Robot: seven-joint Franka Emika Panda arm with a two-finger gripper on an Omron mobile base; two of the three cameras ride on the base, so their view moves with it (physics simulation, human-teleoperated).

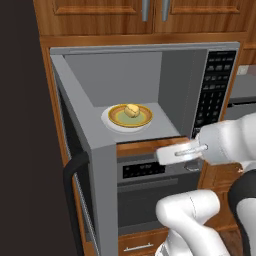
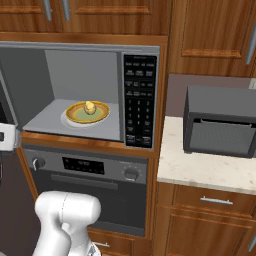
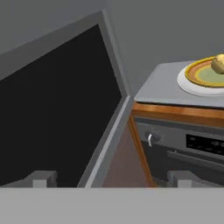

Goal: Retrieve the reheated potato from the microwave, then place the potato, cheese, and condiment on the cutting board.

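Potato (image 1: 131, 110) sits on its plate (image 1: 118, 121) inside the open microwave (image 1: 175, 75); my tool (image 3: 109, 179), jaws apart and empty, must next reach in and grasp it.

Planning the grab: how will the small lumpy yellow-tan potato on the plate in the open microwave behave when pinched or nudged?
The small lumpy yellow-tan potato looks rounded, so a nudge may roll it across the shallow yellow-rimmed plate. It is probably firm and light. Its uneven surface could let it twist between the open gripper fingers.
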